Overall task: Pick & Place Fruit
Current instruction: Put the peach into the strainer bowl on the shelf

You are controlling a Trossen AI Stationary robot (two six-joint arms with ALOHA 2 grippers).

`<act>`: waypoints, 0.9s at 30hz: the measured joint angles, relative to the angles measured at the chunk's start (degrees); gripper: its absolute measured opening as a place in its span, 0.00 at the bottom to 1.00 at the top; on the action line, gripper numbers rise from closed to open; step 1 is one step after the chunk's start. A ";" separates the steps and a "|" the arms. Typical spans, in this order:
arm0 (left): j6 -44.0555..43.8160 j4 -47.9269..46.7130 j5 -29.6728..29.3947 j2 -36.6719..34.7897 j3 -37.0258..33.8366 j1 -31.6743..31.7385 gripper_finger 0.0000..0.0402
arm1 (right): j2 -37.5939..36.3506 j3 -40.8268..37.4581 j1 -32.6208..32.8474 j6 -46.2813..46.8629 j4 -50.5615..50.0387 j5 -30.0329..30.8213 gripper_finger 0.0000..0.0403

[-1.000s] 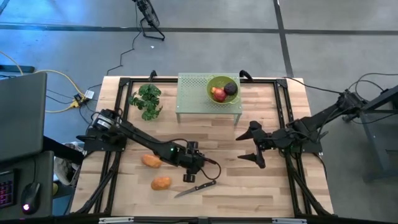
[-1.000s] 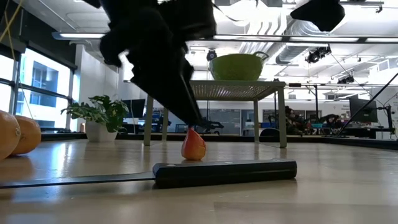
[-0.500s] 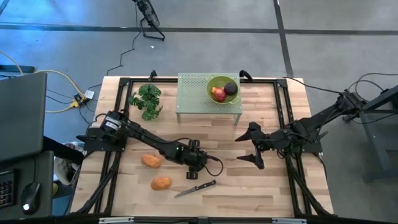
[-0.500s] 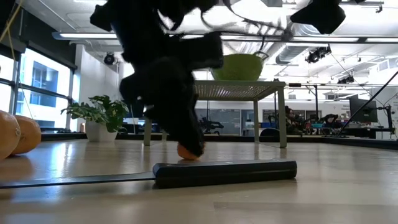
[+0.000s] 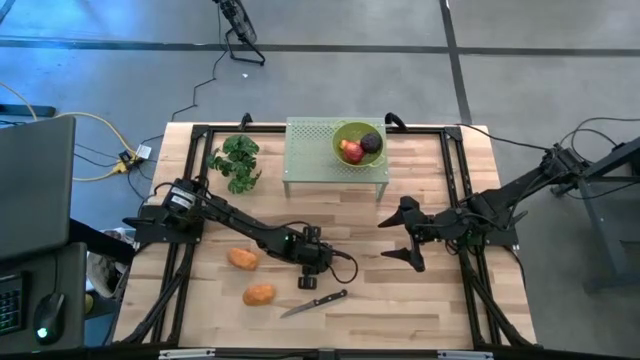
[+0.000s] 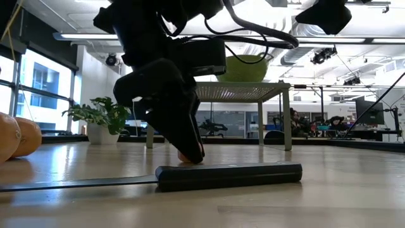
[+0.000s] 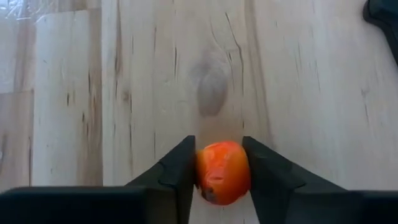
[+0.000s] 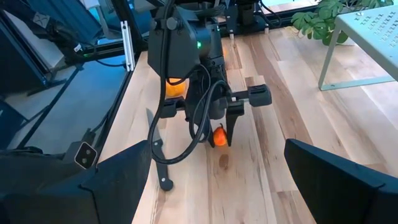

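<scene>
A small orange-red fruit lies on the wooden table between the fingers of my left gripper, which is shut on it; the right wrist view shows this fruit under the left arm. In the low view only a sliver of this fruit shows behind a dark finger. Two larger orange fruits rest on the table to the left. A red and a dark purple fruit sit in the green bowl. My right gripper hangs open above the table's right half. My left gripper pinches the small fruit by two opposite sides between its two fingers. The fingers come from above, slanting steeply down. The fruit sits on the tabletop.
A black-handled knife lies just near of the left gripper. The bowl stands on a green perforated stand at the far middle. A leafy green plant stands at the far left.
My left gripper has come down toward the table over the small fruit. The fruit stood upright on its wide end a second ago; now it lies low on the table, mostly hidden behind a finger in the low view.
</scene>
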 joint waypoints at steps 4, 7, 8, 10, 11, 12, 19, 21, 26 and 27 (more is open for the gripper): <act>0.02 -0.56 0.58 -0.02 0.00 0.00 0.22 | 0.00 0.00 0.00 0.00 0.00 0.00 0.90; 0.02 -0.66 0.60 -0.04 0.00 0.00 0.22 | 0.00 0.00 0.00 0.00 0.01 0.09 0.90; -0.02 -0.64 0.60 -0.02 0.00 0.00 0.23 | 0.00 0.00 0.00 0.02 0.02 0.10 0.90; -0.02 -0.58 0.60 -0.04 -0.02 0.00 0.23 | 0.00 0.00 0.00 0.00 0.08 0.13 0.90; -0.02 -0.43 0.60 -0.04 -0.06 0.00 0.23 | 0.00 0.00 0.00 0.00 0.12 0.11 0.90; -0.02 -0.34 0.59 -0.08 -0.07 0.00 0.23 | 0.00 0.00 0.00 0.00 0.21 0.11 0.90; 1.97 1.51 0.43 -2.94 -0.45 0.02 0.23 | 0.00 0.00 0.00 0.24 0.41 -0.01 0.90; 2.85 2.48 -0.78 -4.69 -0.33 0.10 0.23 | 0.00 0.00 0.00 0.24 0.41 0.00 0.90; 4.67 2.96 -3.68 -8.44 -0.33 1.30 0.23 | 0.00 0.00 0.00 0.24 0.38 -0.02 0.90; 5.13 3.71 -3.91 -9.26 -0.32 1.82 0.23 | 0.00 0.00 0.00 0.24 0.36 -0.02 0.90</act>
